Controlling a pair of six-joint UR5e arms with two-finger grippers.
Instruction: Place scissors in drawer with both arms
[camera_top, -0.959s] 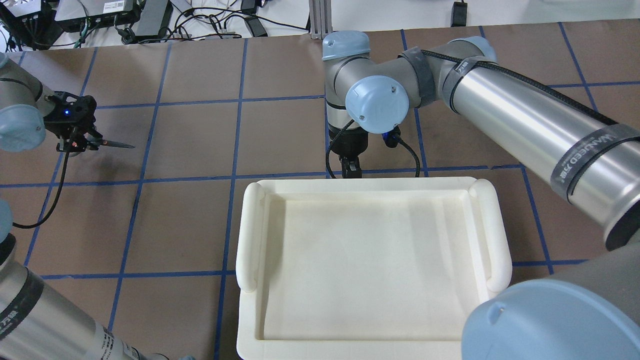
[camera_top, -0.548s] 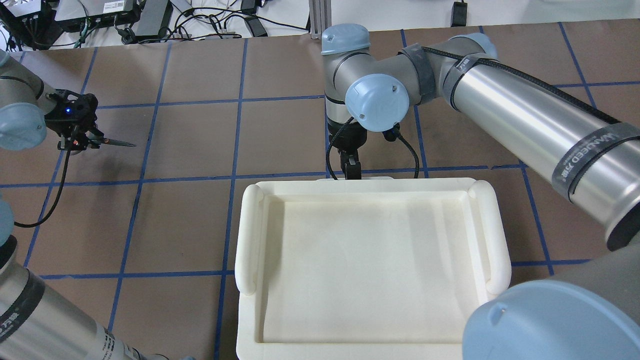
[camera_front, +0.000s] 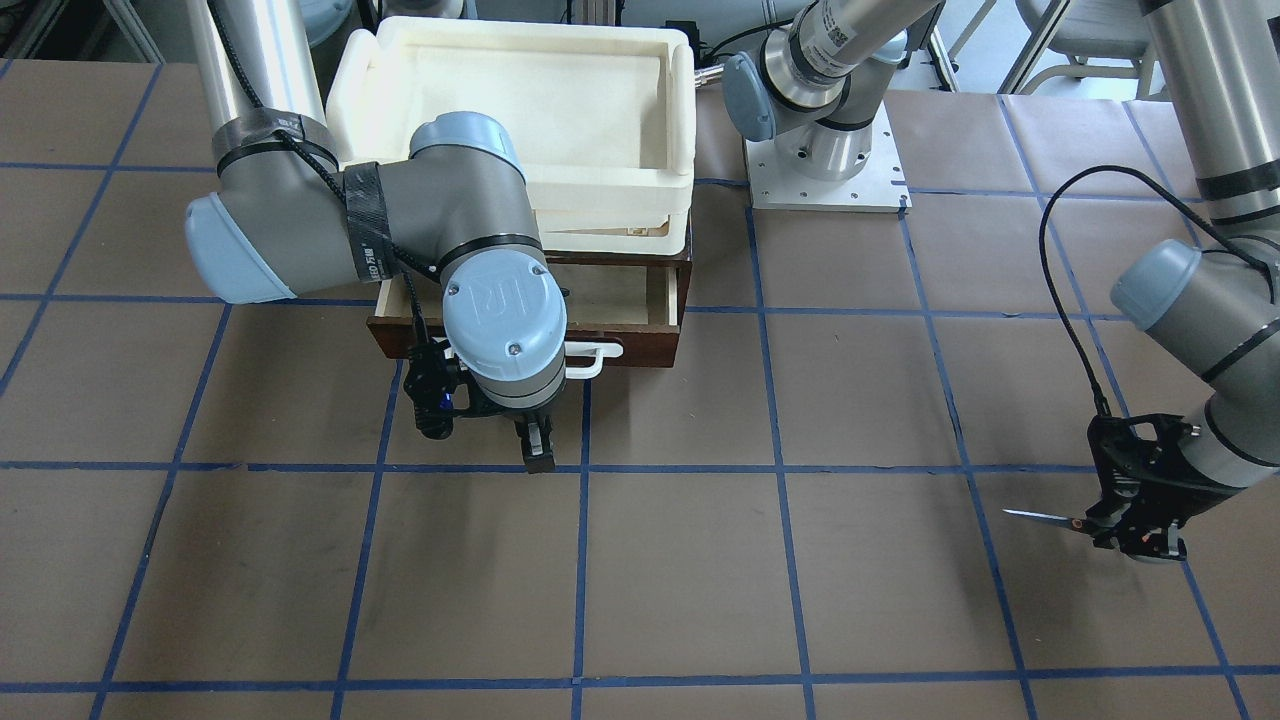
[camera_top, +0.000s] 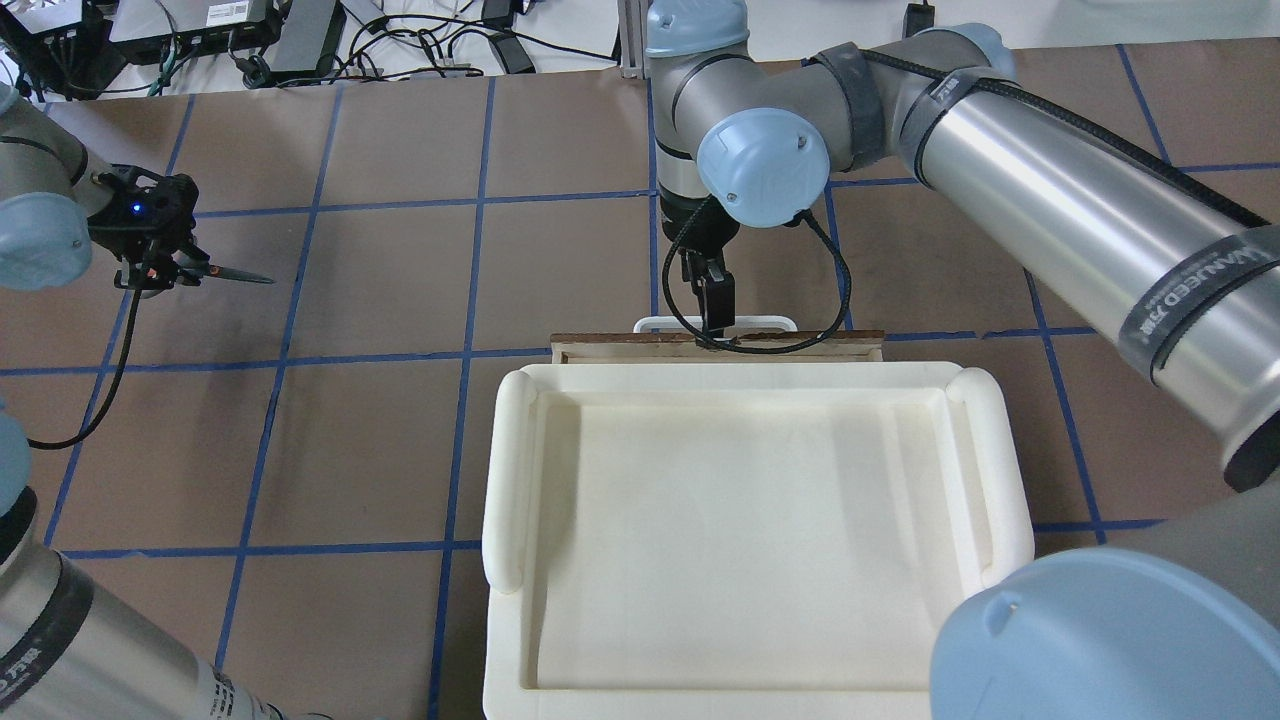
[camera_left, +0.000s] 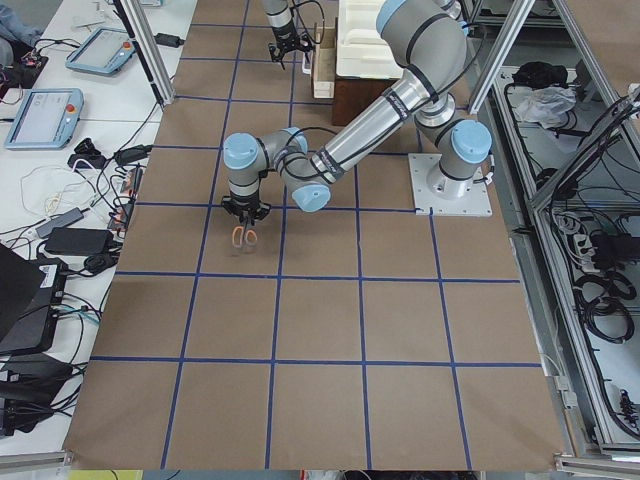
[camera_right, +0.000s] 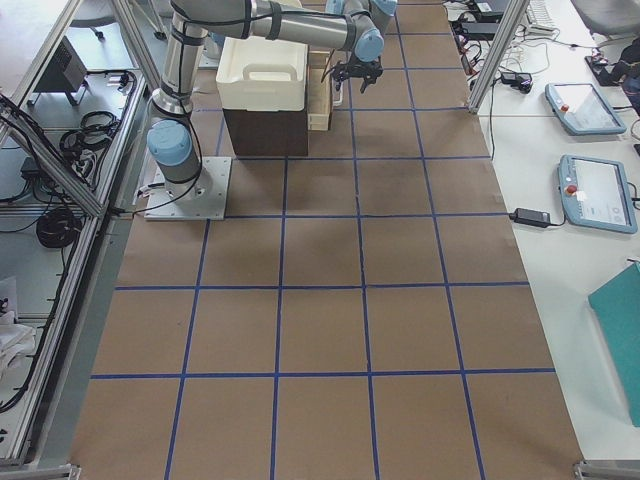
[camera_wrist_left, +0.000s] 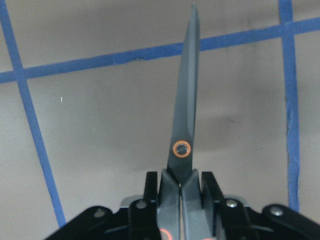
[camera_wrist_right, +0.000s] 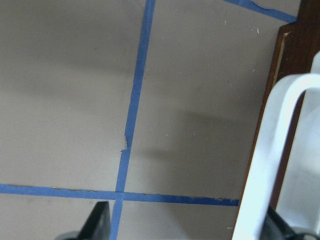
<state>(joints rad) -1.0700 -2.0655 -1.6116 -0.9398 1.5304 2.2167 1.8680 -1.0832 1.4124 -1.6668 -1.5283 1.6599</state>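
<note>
My left gripper (camera_top: 150, 268) is shut on the scissors (camera_top: 235, 275) by their handles, blades level and pointing right, above the table's far left. The wrist view shows the closed blades (camera_wrist_left: 184, 115) jutting from between the fingers. In the front view the left gripper (camera_front: 1140, 525) is at the right, with the scissors (camera_front: 1040, 517). The dark brown drawer (camera_front: 650, 345) stands part open under the cream bin, its pale inside (camera_front: 610, 295) showing. My right gripper (camera_top: 712, 305) is open at the white handle (camera_top: 655, 323). The handle (camera_wrist_right: 270, 160) lies between its fingers, close to one.
The cream-white plastic bin (camera_top: 505, 470) sits on top of the drawer's cabinet. The right arm's elbow (camera_front: 300, 230) hangs over the drawer's left half. The left arm's base plate (camera_front: 825, 170) is beside the bin. Brown paper with blue tape lines covers the table.
The right gripper has moved away from the bin with the handle, and the drawer has slid out from under it. The left gripper with the scissors has shifted slightly.
</note>
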